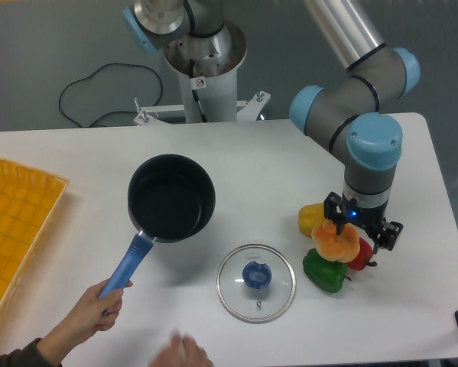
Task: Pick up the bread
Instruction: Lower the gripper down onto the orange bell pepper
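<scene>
Bread (336, 239): one piece, perched on the pepper cluster, directly under the gripper (360, 235).
Fingers: open, still above the bread.
Peppers: three counted, yellow (309, 219), red (362, 255), green (324, 271).
Lid (256, 282): one, glass, lying left of the peppers.
Pot (171, 197): one, handle held by a person's hand (97, 303).

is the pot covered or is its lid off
Off. The glass lid lies flat on the table, apart from the dark pot, whose inside shows open and empty while a hand holds its blue handle.
</scene>
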### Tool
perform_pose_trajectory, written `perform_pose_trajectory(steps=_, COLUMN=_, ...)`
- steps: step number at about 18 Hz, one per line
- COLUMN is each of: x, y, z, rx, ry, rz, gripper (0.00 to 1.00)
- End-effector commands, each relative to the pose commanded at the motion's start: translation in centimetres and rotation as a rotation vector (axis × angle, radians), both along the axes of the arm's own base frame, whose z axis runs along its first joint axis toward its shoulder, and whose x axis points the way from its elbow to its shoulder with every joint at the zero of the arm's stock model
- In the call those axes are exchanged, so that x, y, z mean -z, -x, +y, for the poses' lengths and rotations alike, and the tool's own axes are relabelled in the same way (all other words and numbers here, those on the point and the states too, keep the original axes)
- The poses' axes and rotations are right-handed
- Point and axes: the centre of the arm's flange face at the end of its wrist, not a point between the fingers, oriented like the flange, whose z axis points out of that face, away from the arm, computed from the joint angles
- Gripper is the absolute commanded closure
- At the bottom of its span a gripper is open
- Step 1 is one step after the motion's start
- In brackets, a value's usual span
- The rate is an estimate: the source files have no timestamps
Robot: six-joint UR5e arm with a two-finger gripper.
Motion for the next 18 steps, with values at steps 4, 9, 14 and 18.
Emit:
perform_pose_trajectory(steps=4, x=0.82, y=-0.22, z=0.44, rx=0.007, ry=0.003, rz=0.001, gripper=0.19)
perform_pose_trajectory(steps=9, x=1.09, y=-0.21, z=0.45, rx=0.007, ry=0.004, rz=-0.001, gripper=0.24)
perform_pose_trajectory(steps=14, x=1.07, y=-0.2, z=0.45, rx=0.009, ry=0.004, rz=0.0, gripper=0.43)
perform_pose_trajectory(steps=18, x=0.95, y=-0.08, z=0.28, rx=0.017, ry=0.004, rz=0.004, gripper=0.64)
